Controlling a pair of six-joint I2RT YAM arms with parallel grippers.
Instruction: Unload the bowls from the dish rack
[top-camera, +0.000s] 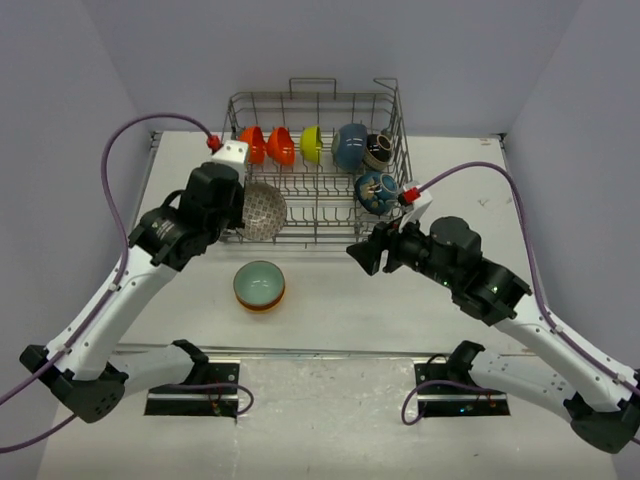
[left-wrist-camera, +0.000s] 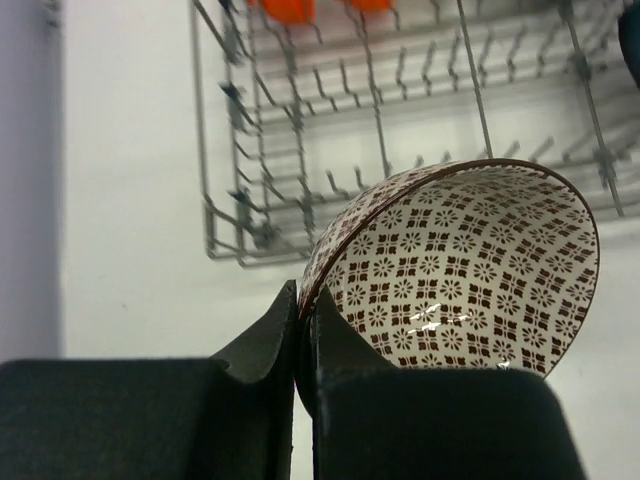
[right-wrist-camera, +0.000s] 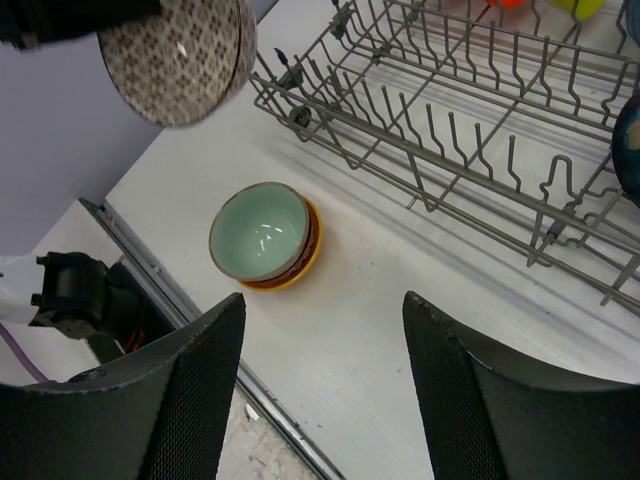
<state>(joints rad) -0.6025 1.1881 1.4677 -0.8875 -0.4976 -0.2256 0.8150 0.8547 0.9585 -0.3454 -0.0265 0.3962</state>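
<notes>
Backdrop: plain pale lilac walls (top-camera: 80, 70) on three sides.
Surface: white table (top-camera: 340, 310), with the arm bases at its 6 o'clock edge.
Left arm (top-camera: 120, 295): white and black, reaching towards 1 o'clock and trailing a purple cable.
Right arm (top-camera: 530, 315): same build, reaching towards 10 o'clock.
Dish rack (top-camera: 312, 98): grey wire basket with upright tines, standing at 12 o'clock on the table.
Rack, back row from 9 to 3 o'clock: orange bowl (top-camera: 252, 144), red bowl (top-camera: 281, 146), yellow-green bowl (top-camera: 311, 144), blue bowl (top-camera: 349, 146) and black-and-cream bowl (top-camera: 378, 151), all standing on edge.
Rack, 4 o'clock corner: dark teal patterned bowl (top-camera: 375, 191), on edge between the tines.
Patterned bowl (left-wrist-camera: 460, 270): cream inside with small dark brown motifs. It is tipped on its side and raised off the table at the rack's 8 o'clock corner.
Table stack: mint bowl (right-wrist-camera: 258, 231) nested on top, a yellow bowl (right-wrist-camera: 308, 262) at the bottom and a dark rim between them. It sits at 7 o'clock from the rack, a short gap away from it.
Left gripper (left-wrist-camera: 303, 330): jaws pinched tight on the rim of the patterned bowl, one finger inside and one outside.
Right gripper (right-wrist-camera: 322, 330): jaws part open with nothing between them. It hovers above bare table at 5 o'clock from the rack, with the stack at its 9 o'clock.
</notes>
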